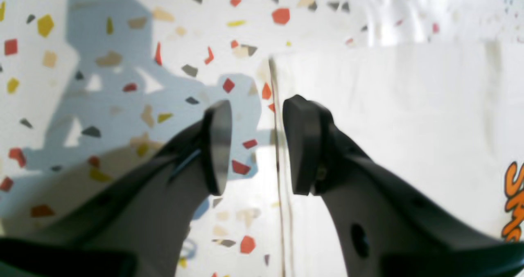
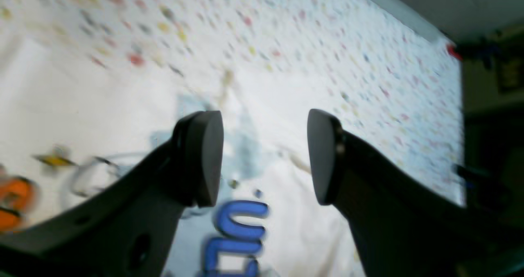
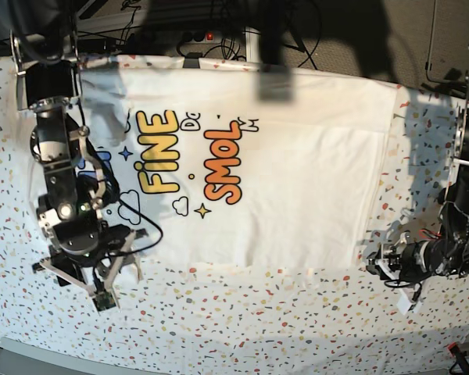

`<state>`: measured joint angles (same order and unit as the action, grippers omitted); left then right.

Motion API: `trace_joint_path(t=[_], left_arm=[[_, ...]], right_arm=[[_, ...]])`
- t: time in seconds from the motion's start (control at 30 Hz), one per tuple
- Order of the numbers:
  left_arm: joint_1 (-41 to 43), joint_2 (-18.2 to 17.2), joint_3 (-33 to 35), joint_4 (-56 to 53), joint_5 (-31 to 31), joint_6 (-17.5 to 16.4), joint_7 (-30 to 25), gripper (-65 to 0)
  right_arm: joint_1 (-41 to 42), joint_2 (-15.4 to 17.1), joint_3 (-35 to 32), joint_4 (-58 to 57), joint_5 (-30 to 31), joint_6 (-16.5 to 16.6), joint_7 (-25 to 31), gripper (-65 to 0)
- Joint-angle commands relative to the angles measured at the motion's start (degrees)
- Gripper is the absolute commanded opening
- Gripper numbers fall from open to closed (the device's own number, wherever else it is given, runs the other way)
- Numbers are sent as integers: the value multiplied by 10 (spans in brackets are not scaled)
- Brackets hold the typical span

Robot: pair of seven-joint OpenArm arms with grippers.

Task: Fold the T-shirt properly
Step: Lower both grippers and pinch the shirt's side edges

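Both end effectors (image 1: 254, 146) (image 2: 265, 158) part open and empty over the edges of the flat, print-up white T-shirt (image 3: 297, 180).

Overhead base view; two close wrist views over T-shirt (image 3: 297, 164).

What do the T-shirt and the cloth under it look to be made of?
T-shirt: soft matte white knit, probably cotton; it lies limp with a stitched hem and a printed front. Tablecloth: thin white fabric or coated sheet, terrazzo-style coloured flecks printed on; which, the pictures leave open.
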<state>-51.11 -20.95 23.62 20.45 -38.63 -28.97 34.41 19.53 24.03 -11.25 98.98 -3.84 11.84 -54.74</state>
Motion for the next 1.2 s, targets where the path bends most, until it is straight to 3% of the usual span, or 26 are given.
trace_joint_path(t=[0.0, 0.07, 0.27, 0.43, 0.6, 0.83, 0.93, 1.1, 1.17], left_arm=[[-24, -3, -3, 7, -8, -4, -17, -422], [-24, 0, -3, 7, -6, -5, -17, -422], [-21, 3, -3, 7, 25, -4, -43, -422], [-20, 14, -3, 3, -41, -4, -9, -422], [-16, 33, -3, -14, -43, -5, -9, -422], [13, 45, -3, -14, 48, -4, -68, -422], [14, 37, -3, -14, 57, 16, -95, -422], [16, 30, -3, -14, 3, 18, -73, -422], [18, 32, -3, -14, -24, -7, -59, -422]], right_arm=[[3, 17, 5, 9, -12, 9, 17, -320], [-27, 42, 5, 9, -24, 25, 27, -320], [-87, 84, 5, 10, -37, 25, 31, -320], [-95, 85, 5, 11, -34, 25, 26, -320], [-95, 85, 5, 33, -34, 25, 13, -320], [-96, 85, 5, 67, -30, 25, -10, -320], [-96, 85, 5, 67, -11, 25, -10, -320], [-99, 79, 5, 67, -4, 25, -10, -320], [-99, 79, 5, 67, -5, 25, -8, -320]])
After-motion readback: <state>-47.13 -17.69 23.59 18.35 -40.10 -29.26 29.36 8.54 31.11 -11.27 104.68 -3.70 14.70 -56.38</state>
